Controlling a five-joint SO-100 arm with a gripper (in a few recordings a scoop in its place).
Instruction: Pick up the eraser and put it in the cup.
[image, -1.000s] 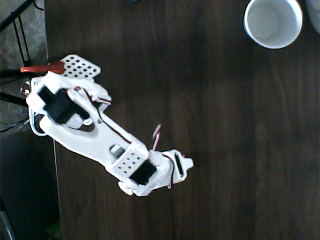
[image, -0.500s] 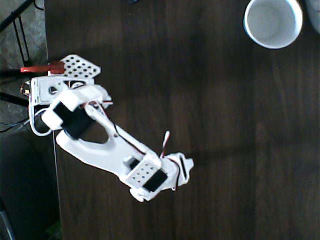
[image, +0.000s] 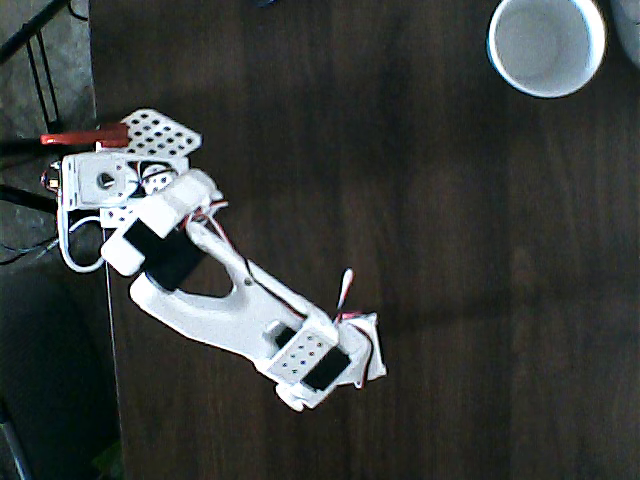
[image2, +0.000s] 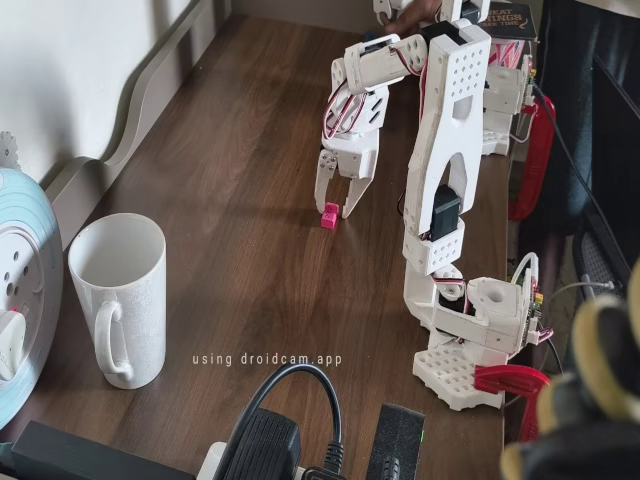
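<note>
Over the last second the white arm has swung its forearm lower in the overhead view, and the gripper has come down toward the tabletop.

In the fixed view the two white fingers stand apart, pointing down, with a clear gap between their tips. The eraser lies on the table just under that gap, nearer the left-hand fingertip; whether a tip touches it cannot be told. Nothing is clamped between the jaws.

The eraser is a tiny pink-red block, sitting flat on the dark wood; any print on it is too small to read.

The cup stands upright well apart from it, toward the near left of the fixed view, a tall white mug with its handle facing the camera and a pale inside. In the overhead view the cup sits at the top right, far from the arm.

The brown wooden table carries the arm's base, fixed by a red clamp. A black power adapter lies at the near edge.
</note>
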